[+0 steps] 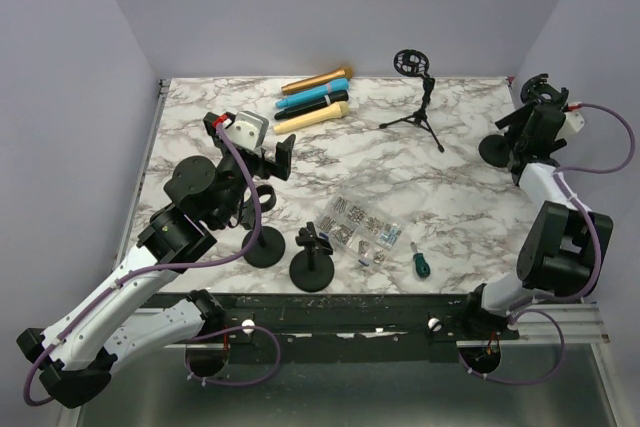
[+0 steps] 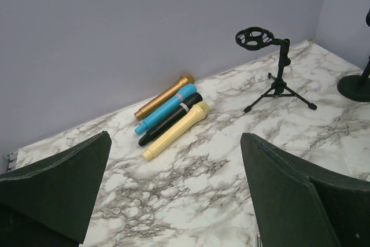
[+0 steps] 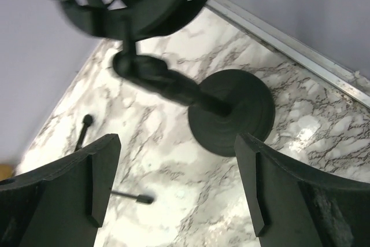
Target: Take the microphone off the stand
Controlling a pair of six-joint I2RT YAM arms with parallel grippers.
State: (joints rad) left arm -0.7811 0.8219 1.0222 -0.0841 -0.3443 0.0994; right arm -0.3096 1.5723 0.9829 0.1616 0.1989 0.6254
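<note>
Broadly, the marble surface (image 1: pixel 470 187) is filling the top view, with walls closing it off at the back and both sides. The left arm (image 1: pixel 110 297) is reaching up from the near left corner, and the right arm (image 1: pixel 555 247) is rising along the right edge.

The left tool (image 2: pixel 174 137) is hanging over the left part of the surface. Its fingers are standing wide apart and pinching nothing. The right tool (image 3: pixel 178 140) is sitting at the far right, its fingers likewise spread. The disc-base stand (image 3: pixel 231 111) is showing in the gap beyond them, its ring holder blurred at the top of the right wrist view. I cannot tell whether the tool is touching it.

A tripod stand (image 1: pixel 420 112) is standing upright near the back wall, right of centre. Two more stands are standing close together by the near edge: the left near stand (image 1: pixel 265 245) and the right near stand (image 1: pixel 312 269).

Four microphones are lying flat, side by side in a tight slanted row at the back, well apart from every stand. The gold microphone (image 1: pixel 318 80) is lying nearest the wall, then the blue microphone (image 1: pixel 312 99), the black microphone (image 1: pixel 315 108) and the cream microphone (image 1: pixel 312 118).

A clear bag of small parts (image 1: pixel 362 229) is lying right of the near stands. A green-handled screwdriver (image 1: pixel 418 260) is lying just right of it.
</note>
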